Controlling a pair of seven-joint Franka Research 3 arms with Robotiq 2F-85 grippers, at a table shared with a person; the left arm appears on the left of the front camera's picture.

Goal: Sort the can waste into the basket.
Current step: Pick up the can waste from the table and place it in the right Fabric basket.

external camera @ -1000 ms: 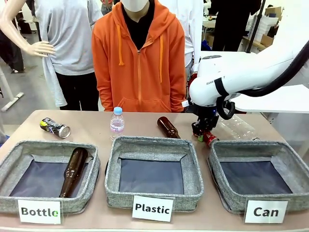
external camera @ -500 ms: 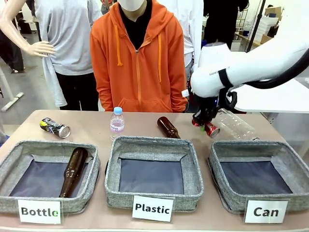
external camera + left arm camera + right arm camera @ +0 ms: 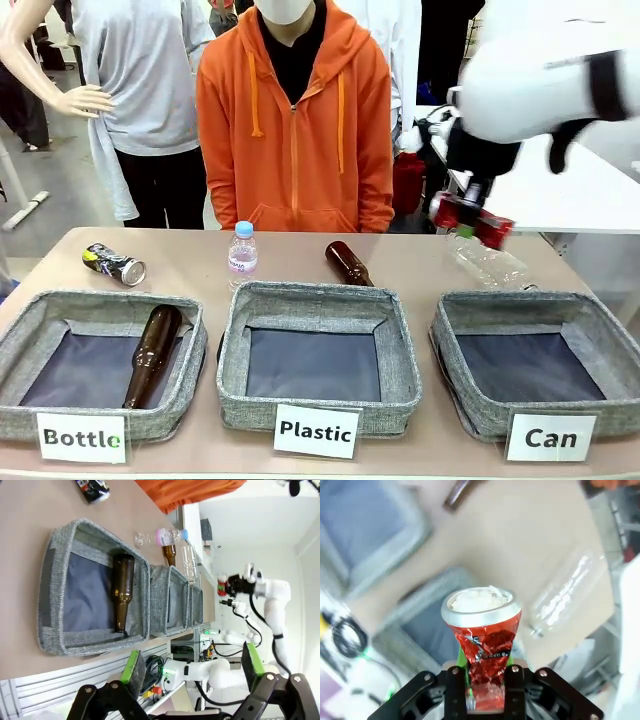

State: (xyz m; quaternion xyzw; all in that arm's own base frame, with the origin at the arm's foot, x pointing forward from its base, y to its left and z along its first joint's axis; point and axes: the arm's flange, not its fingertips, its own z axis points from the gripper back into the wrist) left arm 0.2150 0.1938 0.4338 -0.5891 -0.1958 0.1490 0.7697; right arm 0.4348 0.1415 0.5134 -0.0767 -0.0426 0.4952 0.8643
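Aloft now: one red can (image 3: 493,230) pinched in the right gripper (image 3: 484,677), beyond the Can basket (image 3: 520,305).
One dark can (image 3: 115,265) lies on the table far left; three baskets stand in a row; left gripper (image 3: 192,667) jaws wide, empty.

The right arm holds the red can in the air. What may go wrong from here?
The right gripper pinches the red can around its crumpled middle, so it may slip. It hangs high near the far rim of the Can basket and the clear bottle; an early release might miss.
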